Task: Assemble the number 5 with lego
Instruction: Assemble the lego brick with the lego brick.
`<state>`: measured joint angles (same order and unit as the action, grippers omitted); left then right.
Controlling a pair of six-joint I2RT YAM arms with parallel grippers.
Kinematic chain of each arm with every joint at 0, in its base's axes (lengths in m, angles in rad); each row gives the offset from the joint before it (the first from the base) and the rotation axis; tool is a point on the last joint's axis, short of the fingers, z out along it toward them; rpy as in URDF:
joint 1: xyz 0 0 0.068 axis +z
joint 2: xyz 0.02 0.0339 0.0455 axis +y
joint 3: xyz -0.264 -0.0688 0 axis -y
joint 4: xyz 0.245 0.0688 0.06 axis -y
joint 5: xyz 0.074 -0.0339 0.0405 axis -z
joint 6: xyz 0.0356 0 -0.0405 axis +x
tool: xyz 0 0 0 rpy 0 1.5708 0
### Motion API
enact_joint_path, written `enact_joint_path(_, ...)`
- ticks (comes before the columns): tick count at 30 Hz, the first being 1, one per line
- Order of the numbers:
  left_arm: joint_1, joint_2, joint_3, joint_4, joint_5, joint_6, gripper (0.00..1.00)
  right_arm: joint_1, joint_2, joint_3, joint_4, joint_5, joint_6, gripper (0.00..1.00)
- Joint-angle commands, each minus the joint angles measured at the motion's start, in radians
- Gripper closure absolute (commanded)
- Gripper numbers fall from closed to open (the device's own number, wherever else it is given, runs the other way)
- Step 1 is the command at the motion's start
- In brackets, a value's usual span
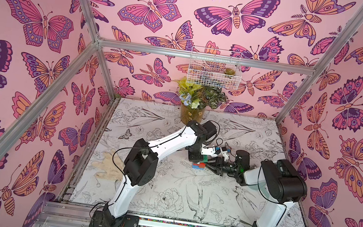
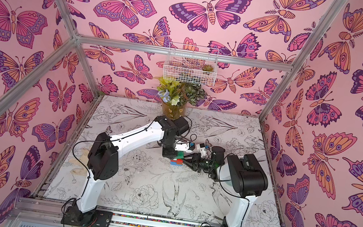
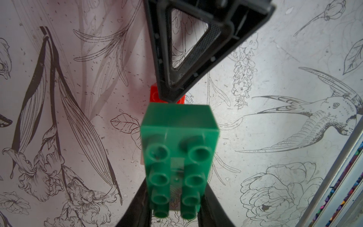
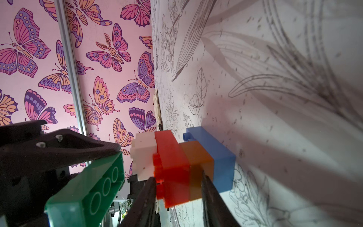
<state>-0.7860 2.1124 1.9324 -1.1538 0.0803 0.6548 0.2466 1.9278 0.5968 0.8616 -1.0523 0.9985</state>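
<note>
Pinching the green brick [image 3: 178,137] in my left pincer [image 3: 174,198], I hold it tilted just above the white brick [image 4: 143,155] topping the stack [image 4: 196,159] that my right pincer [image 4: 177,175] clamps on the bench [image 4: 275,98].

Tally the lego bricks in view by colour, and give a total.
green brick: 1
white brick: 1
red brick: 1
orange brick: 1
blue brick: 1
Total: 5
</note>
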Motion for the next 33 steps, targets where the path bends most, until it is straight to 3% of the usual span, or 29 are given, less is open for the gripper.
enact_joint_path(1, -0.004, 0.022, 0.014, -0.027, -0.01, 0.031, 1.0, 0.008, 0.03, -0.012, 0.029, 0.003, 0.017, 0.61)
enact_joint_path(20, -0.002, 0.03, 0.007, -0.03, -0.027, 0.175, 1.0, 0.019, 0.034, -0.012, -0.004, 0.015, -0.011, 0.61)
enact_joint_path(33, 0.002, 0.105, 0.092, -0.067, -0.02, 0.158, 1.0, 0.021, 0.036, -0.009, -0.014, 0.012, -0.017, 0.61)
